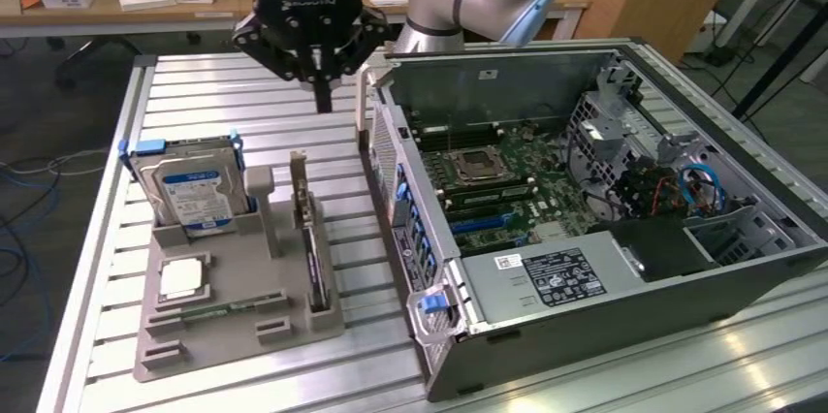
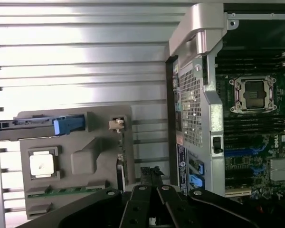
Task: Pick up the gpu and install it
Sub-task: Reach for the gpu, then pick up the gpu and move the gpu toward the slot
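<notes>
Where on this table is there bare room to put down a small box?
Two bare patches of table: the far strip beyond the hard drive, and the near strip before the grey tray. Crowded: the narrow gap between the computer case and the tray's side where the graphics card stands on edge, with the pincer above its far end.

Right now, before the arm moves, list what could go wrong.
1. The graphics card stands on edge in the grey holder, close beside the computer case; a slightly off descent could clip the case wall.
2. The claw hangs above the table looking shut; lowered like that, it could strike the card's top edge rather than straddle it.
3. The hard drive shares the holder, so a skewed lift might jolt it.
</notes>
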You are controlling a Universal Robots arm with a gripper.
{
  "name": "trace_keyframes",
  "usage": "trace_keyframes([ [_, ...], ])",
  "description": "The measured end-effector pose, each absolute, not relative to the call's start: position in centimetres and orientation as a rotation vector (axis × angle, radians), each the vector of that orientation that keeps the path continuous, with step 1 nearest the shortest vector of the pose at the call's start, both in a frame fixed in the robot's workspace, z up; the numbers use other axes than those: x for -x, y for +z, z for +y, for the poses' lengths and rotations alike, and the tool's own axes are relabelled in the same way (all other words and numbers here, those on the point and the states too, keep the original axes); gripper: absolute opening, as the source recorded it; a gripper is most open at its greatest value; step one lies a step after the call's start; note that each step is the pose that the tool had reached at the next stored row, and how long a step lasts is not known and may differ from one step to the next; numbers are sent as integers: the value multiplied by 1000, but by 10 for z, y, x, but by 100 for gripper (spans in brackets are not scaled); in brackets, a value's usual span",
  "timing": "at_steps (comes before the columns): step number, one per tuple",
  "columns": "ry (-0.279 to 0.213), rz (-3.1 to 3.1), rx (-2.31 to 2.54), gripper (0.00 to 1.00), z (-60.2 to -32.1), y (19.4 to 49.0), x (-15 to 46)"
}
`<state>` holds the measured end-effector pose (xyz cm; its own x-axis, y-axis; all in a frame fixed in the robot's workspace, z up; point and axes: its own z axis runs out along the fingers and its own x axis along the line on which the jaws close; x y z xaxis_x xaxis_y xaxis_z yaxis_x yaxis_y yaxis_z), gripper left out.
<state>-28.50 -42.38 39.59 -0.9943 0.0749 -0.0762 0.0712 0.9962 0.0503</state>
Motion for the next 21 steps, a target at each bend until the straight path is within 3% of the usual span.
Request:
trace_keyframes([
  [7, 73, 3057, -112, 11, -431, 396, 315],
  [21, 72, 3057, -111, 11, -431, 397, 316],
])
